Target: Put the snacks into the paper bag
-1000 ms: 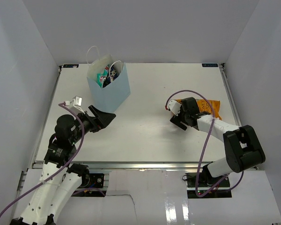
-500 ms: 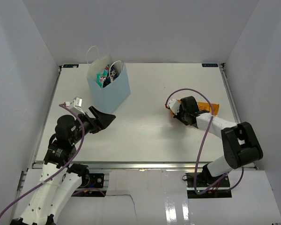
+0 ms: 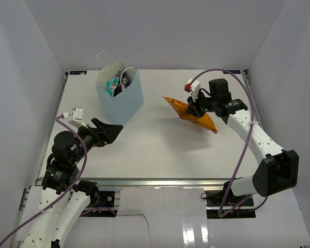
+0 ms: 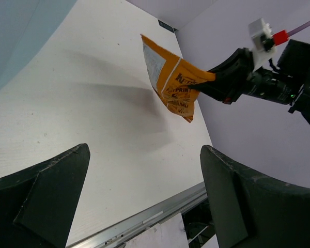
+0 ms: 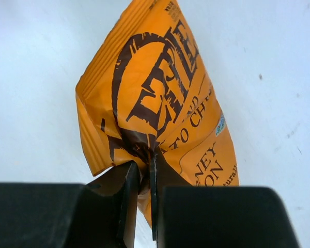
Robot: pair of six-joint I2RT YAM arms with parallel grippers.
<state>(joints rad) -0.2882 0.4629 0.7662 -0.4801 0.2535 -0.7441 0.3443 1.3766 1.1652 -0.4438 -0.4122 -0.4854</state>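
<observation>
My right gripper (image 3: 196, 109) (image 5: 144, 165) is shut on the large orange crisp bag (image 3: 192, 113) (image 5: 155, 98) (image 4: 171, 83), pinching a fold of it and holding it in the air above the table, right of centre. The pale blue paper bag (image 3: 122, 97) stands upright at the back left with other snacks (image 3: 118, 81) showing in its open top. My left gripper (image 3: 109, 129) (image 4: 144, 196) is open and holds nothing, high over the table just in front of the paper bag.
The white table (image 3: 155, 150) is walled by pale panels on the left, back and right. A metal rail (image 3: 155, 181) runs along its near edge. The purple cable (image 3: 232, 77) arcs above my right arm.
My right gripper closed on the orange crisp bag, lifted it off the table and carried it back and a little left. My left arm drew back slightly toward the left.
</observation>
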